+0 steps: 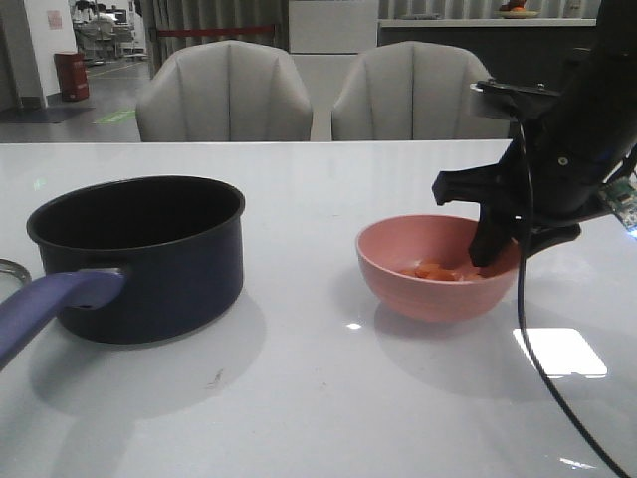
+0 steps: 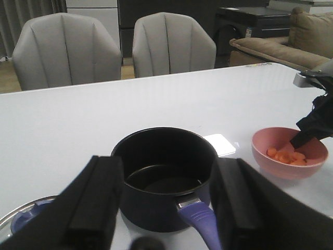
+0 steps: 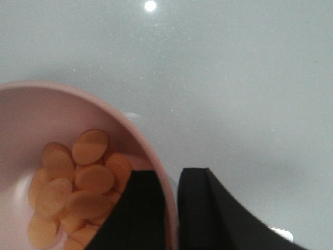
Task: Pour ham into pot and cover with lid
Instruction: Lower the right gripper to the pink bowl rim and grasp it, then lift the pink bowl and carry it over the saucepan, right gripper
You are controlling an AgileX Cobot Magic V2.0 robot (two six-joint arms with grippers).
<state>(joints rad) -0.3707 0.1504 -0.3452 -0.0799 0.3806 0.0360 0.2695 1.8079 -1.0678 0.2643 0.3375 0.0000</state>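
Right gripper (image 3: 165,208) pinches the pink bowl (image 1: 398,274) rim; lift level so you keep the ham (image 3: 78,192) in.

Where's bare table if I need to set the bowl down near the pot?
The widest bare patch lies between the pot and the pink bowl, running to the near table edge. Behind both, toward the chairs, is also bare. It is crowded at the pot's left, where the handle and the lid sit.
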